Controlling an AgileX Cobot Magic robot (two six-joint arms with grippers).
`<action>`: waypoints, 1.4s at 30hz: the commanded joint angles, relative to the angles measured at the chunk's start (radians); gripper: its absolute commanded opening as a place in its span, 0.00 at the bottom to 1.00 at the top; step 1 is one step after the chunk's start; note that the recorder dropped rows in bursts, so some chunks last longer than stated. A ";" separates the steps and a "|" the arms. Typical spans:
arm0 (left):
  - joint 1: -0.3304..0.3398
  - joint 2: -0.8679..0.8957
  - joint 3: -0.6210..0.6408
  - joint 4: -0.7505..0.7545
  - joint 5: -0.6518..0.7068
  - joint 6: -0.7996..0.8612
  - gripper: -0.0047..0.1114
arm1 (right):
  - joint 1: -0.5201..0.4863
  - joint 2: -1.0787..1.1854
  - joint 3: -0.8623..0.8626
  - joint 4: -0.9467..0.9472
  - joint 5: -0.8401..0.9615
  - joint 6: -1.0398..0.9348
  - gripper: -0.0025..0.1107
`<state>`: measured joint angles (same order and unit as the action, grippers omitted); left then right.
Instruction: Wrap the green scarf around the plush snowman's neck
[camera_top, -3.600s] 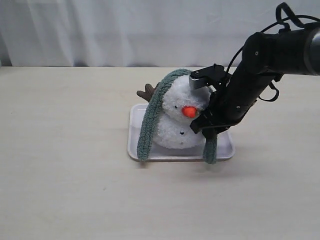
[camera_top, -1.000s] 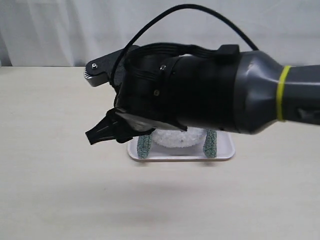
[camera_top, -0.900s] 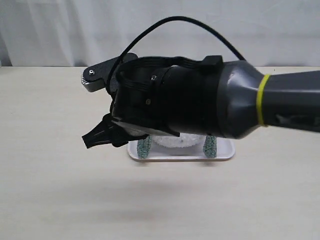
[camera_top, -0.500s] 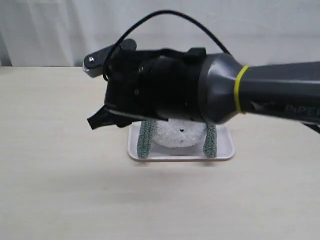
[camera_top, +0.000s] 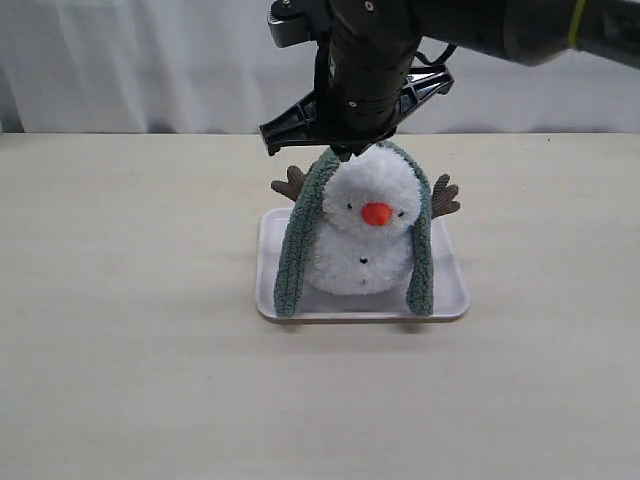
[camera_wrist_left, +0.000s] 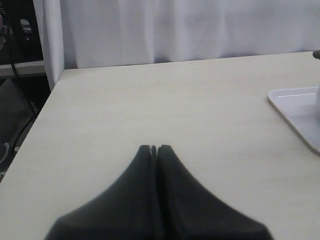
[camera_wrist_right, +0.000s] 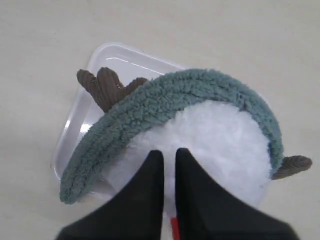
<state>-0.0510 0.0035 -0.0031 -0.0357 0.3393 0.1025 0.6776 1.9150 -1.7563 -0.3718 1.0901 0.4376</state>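
The plush snowman (camera_top: 362, 255) stands upright on a white tray (camera_top: 268, 300), orange nose facing the camera. The green scarf (camera_top: 298, 238) lies over the top of its head, one end hanging down each side to the tray; the neck (camera_top: 345, 237) is bare. My right gripper (camera_top: 346, 152) hovers just above the crown, fingers a narrow gap apart, nothing between them. From the right wrist I see the scarf (camera_wrist_right: 165, 97) arched over the snowman's white head (camera_wrist_right: 215, 135) beyond that right gripper (camera_wrist_right: 169, 152). My left gripper (camera_wrist_left: 154, 148) is shut and empty over bare table, away from the snowman.
Brown twig arms (camera_top: 292, 184) stick out behind the scarf on both sides. A corner of the tray (camera_wrist_left: 300, 107) shows in the left wrist view. A white curtain (camera_top: 150, 60) closes off the table's far edge.
The right arm has swung from in front of the camera, where it hid the snowman, up to a spot over the head. The scarf still hangs down both sides.
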 joint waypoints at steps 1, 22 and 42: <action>-0.007 -0.004 0.003 -0.003 -0.015 0.001 0.04 | -0.006 0.037 -0.004 -0.014 -0.064 -0.034 0.06; -0.007 -0.004 0.003 -0.003 -0.017 0.001 0.04 | -0.006 0.158 -0.004 -0.158 -0.174 -0.057 0.06; -0.007 -0.004 0.003 -0.003 -0.015 0.001 0.04 | -0.002 0.171 -0.006 -0.137 -0.158 -0.136 0.06</action>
<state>-0.0510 0.0035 -0.0031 -0.0357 0.3373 0.1025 0.6776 2.1060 -1.7585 -0.5151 0.9330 0.3139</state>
